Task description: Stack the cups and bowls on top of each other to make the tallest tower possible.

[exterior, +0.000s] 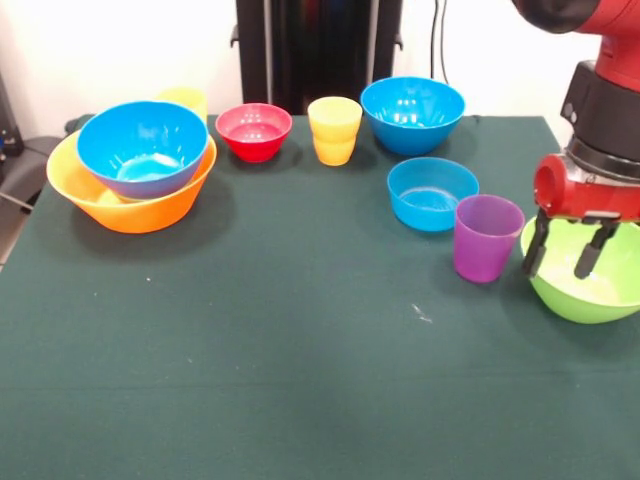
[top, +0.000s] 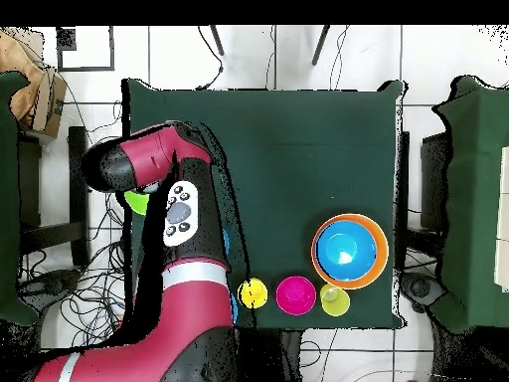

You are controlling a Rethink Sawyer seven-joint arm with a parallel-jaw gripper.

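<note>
At the right in the front view my gripper (exterior: 565,250) hangs open over the left part of the lime green bowl (exterior: 590,288), with nothing between its fingers. A purple cup (exterior: 487,238) stands just left of it. Behind that sit a shallow blue bowl (exterior: 431,193) and a large blue bowl (exterior: 412,114). At the left, another blue bowl (exterior: 143,148) rests tilted in the big orange bowl (exterior: 130,210), forming the tower. One yellow cup (exterior: 334,130) stands mid-back, a second (exterior: 187,99) behind the tower. In the overhead view the arm hides the gripper.
A small red bowl (exterior: 254,131) sits between the tower and the middle yellow cup. The green bowl lies close to the table's right edge (exterior: 560,150). In the overhead view, the red bowl (top: 295,294) and both yellow cups (top: 253,293) line the bottom edge.
</note>
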